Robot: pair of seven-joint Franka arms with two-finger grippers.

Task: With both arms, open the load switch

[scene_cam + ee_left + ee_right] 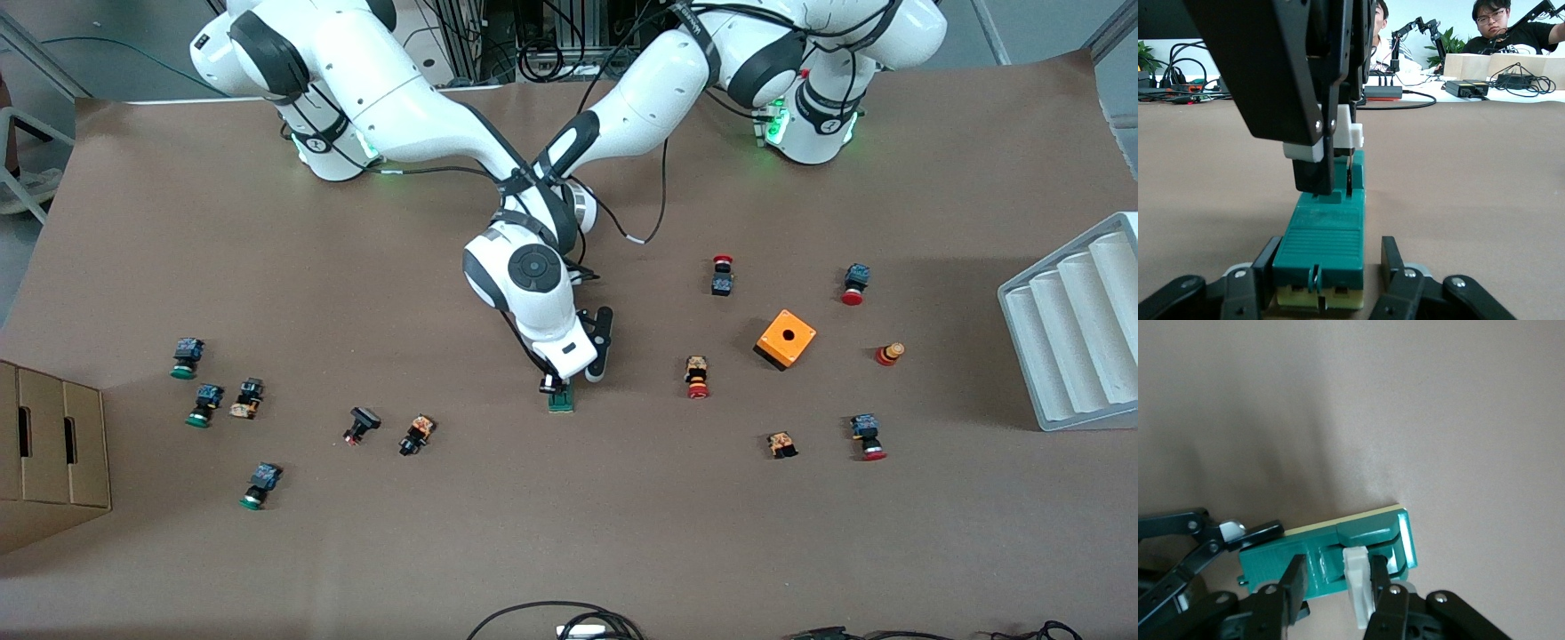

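Note:
The green load switch [561, 402] lies flat near the table's middle, with a white piece [1357, 587] at one end. My right gripper [556, 384] comes down onto that end. In the right wrist view, my right gripper [1337, 568] is open, with one finger [1379, 583] against the white piece and the other finger [1295, 577] apart from it. In the left wrist view, my left gripper [1331, 248] lies low around the load switch [1321, 240]. One left finger [1271, 253] touches its side and the other [1390, 253] stands a little off. A left finger [603, 342] shows beside the right hand.
Several red- and green-capped push-buttons lie scattered toward both ends of the table. An orange box with a hole [786, 339] sits toward the left arm's end. A grey ribbed rack [1076, 329] stands at that end's edge. A cardboard box [53, 453] stands at the right arm's end.

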